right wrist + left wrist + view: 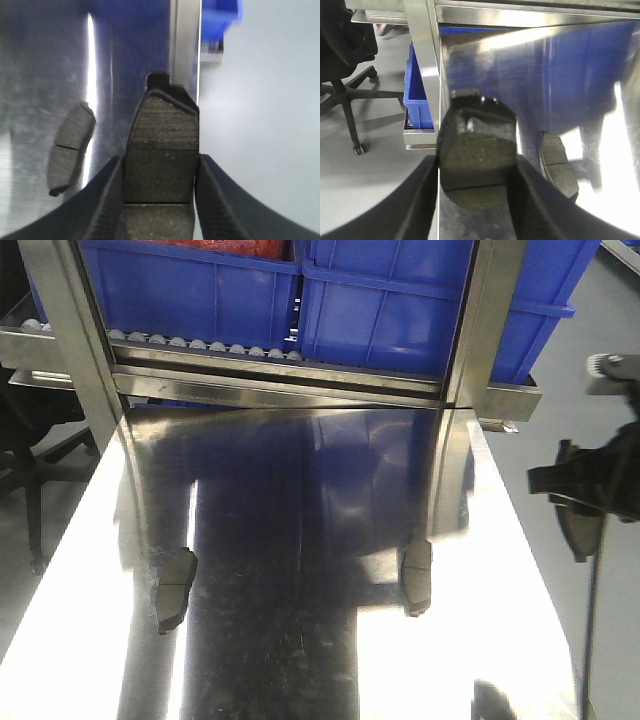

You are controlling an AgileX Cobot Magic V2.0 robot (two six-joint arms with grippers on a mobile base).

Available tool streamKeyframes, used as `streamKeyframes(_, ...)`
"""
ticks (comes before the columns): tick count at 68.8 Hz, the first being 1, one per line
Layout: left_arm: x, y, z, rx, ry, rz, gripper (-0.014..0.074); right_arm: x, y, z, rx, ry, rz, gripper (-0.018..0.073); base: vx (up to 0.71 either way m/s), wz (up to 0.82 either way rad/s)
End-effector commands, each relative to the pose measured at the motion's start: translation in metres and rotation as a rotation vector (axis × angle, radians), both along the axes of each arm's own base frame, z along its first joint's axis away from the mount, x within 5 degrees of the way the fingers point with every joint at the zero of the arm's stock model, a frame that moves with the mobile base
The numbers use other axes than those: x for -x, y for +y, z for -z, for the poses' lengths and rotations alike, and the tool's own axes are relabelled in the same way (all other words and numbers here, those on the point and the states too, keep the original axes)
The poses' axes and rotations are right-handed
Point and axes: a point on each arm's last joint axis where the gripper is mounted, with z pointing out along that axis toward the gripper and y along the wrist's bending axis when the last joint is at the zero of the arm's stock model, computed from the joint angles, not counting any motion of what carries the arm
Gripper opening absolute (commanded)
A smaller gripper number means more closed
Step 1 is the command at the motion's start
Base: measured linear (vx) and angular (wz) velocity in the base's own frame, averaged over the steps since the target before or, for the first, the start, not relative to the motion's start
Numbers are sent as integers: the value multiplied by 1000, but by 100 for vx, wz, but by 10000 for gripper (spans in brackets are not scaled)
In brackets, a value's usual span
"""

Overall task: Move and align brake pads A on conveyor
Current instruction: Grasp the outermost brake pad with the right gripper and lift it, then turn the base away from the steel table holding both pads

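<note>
We held our left gripper closed around a brake pad. Its two dark fingers pressed the pad's long edges from either side, and the pad stood out beyond the fingertips. Our right gripper gripped a second brake pad the same way, with ribbed fingers clamped on both sides and the pad lying lengthwise between them. In the front view our right gripper showed as a dark shape at the far right edge, pointing inward, with a grey part of the arm above it.
</note>
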Motion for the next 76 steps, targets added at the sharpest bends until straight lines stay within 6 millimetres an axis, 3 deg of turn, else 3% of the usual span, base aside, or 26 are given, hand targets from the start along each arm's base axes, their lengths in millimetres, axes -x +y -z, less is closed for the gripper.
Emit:
streamKeyframes(1,-4,-1,-18,29,-126,-2,-6,23,-3,-29,8,-213,-17,-6,0,0)
streamKeyframes(20,-4,-1,-18,29,-126,-2,-6,110,-11,-44,-16,-546,-15,-6,0,0)
streamKeyframes(39,-4,-1,-18,29,-126,-2,-6,169,-17,-33,-6,-780,-28,-6,0,0)
streamKeyframes(52,-4,-1,-18,29,-126,-2,-6,185,-19,-19,-9,-823,-26,-6,0,0)
streamKeyframes(76,-4,-1,-18,29,-126,-2,-6,185,-19,-17,18,-811,-28,-6,0,0)
